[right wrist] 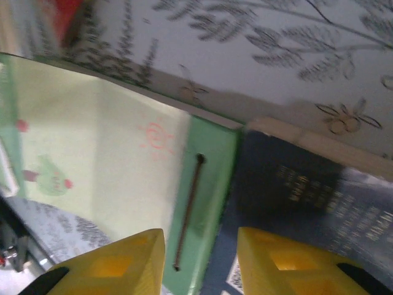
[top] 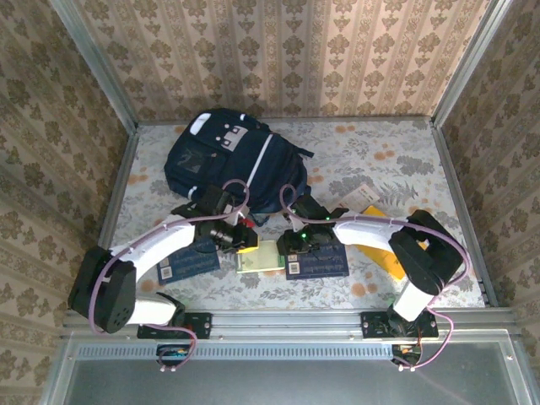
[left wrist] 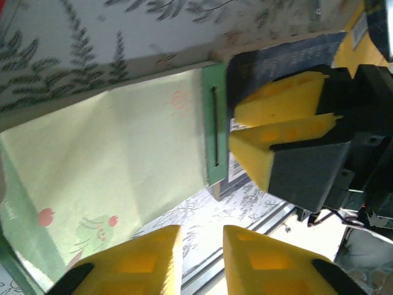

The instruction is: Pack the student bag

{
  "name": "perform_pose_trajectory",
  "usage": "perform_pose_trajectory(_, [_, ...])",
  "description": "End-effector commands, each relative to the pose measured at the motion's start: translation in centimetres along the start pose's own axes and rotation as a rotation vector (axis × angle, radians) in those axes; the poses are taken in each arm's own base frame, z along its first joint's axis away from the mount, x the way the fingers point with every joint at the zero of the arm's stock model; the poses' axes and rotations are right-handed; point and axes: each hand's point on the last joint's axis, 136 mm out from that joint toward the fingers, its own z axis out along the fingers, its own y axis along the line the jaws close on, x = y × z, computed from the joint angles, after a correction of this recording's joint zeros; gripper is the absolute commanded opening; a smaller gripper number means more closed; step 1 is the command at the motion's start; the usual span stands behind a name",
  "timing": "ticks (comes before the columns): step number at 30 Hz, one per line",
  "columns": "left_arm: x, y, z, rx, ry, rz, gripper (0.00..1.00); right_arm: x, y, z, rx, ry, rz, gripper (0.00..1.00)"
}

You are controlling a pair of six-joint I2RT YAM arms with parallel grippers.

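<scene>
The student bag (top: 228, 156), a dark navy backpack with white stripes, lies at the back left of the table, beyond both grippers. A pale green notebook (top: 259, 257) (left wrist: 110, 172) (right wrist: 92, 153) lies flat in front of it, between two navy booklets. My left gripper (top: 245, 240) (left wrist: 201, 258) hovers open over the notebook's far left corner, holding nothing. My right gripper (top: 295, 245) (right wrist: 199, 261) is open too, its fingers straddling the notebook's darker green spine (right wrist: 206, 184). In the left wrist view the right gripper's yellow fingers (left wrist: 282, 117) sit beside that spine.
One navy booklet (top: 319, 261) (right wrist: 307, 196) lies against the notebook's right side, another (top: 187, 263) to its left. A yellow flat item (top: 384, 249) lies further right. A red object (right wrist: 61, 12) shows near the bag. The metal frame rail (top: 278, 316) runs along the front.
</scene>
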Motion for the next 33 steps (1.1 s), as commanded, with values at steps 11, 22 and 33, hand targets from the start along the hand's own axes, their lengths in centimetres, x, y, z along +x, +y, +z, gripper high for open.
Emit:
perform_pose_trajectory(11, [2.0,4.2,0.8,-0.108,0.024,-0.035,0.36,4.0,-10.4,-2.2,0.37,0.007,0.116,0.39])
perform_pose_trajectory(22, [2.2,6.1,0.3,-0.177,-0.017,-0.065,0.27,1.3,-1.6,-3.3,0.025,0.009,0.062,0.42])
perform_pose_trajectory(33, [2.9,8.0,1.3,-0.209,-0.014,-0.094,0.1,-0.4,0.9,0.0,-0.139,0.06,0.156,0.49])
